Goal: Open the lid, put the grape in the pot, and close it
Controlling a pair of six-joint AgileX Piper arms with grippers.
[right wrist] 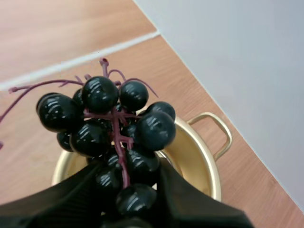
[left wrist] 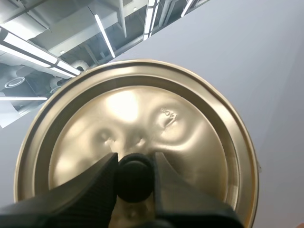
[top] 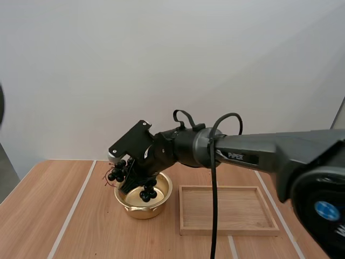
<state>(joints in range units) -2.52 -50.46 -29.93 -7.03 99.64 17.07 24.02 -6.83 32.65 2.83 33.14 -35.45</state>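
- The right arm (top: pixel 253 154) reaches in from the right edge of the worktop (top: pixel 81 226), passes over the far side of the wooden tray (top: pixel 229 231) and ends above the pot.
- The right jaws are clenched on the bunch of grapes (right wrist: pixel 102 95). In the right wrist view the two black fingers pinch the lower berries and the stem from either side.
- The long axis of the bunch follows its reddish stem. It runs crosswise through the jaws, slanting up and toward the left edge of the worktop.
- The pot (top: pixel 141 208) stands open just left of the tray, about mid-worktop, with its gold mouth bare.
- The coming move turns on one relation. The berries nearest the jaws hang over the pot's mouth, and in the high view a few look to sit below the rim line. The far end of the bunch, with its loose stem tips, reaches past the rim on the left side and out over bare wood.
- My judgement is that letting go here could leave the bunch draped on the rim. It would be safer to draw the jaws back toward the tray side, or tip the bunch more upright, before release.
- The lid (left wrist: pixel 137 109) is off the pot and raised in the air, top side toward the left wrist camera. The left jaws grasp its black knob (left wrist: pixel 135 175) between them.
- Only closing the pot is left for the left arm.
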